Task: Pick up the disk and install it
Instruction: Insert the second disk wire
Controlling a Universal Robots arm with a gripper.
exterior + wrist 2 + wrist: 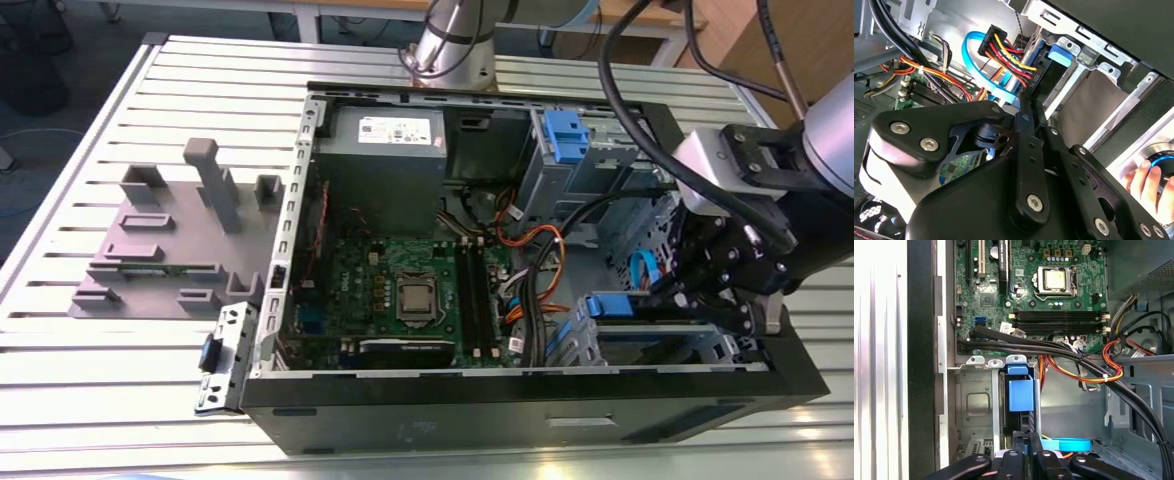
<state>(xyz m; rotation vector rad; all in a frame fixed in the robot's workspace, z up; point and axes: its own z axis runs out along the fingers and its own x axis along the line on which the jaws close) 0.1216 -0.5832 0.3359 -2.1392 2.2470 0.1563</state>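
Note:
The disk (pixel 617 305) stands on edge in the grey metal drive bay (pixel 694 345) at the exterior view's right of the open computer case, its blue caddy rail showing. In the first wrist view the disk's blue tab (pixel 1020 391) sits in the bay slot, just beyond my gripper (pixel 1026 437). The black fingers are shut together with nothing between them. Their tips lie at the disk's near end. In the second wrist view my gripper (pixel 1025 107) points at the disk (pixel 1046 70), next to the blue data cable (pixel 974 45).
Black, orange and red cables (pixel 1074 357) cross between the motherboard (pixel 400 290) and the bay. A blue bracket (pixel 567 135) sits on the upper drive cage. The grey slotted holder (pixel 160 240) stands on the slatted table outside the case. A person's hand (pixel 1141 182) is near the arm.

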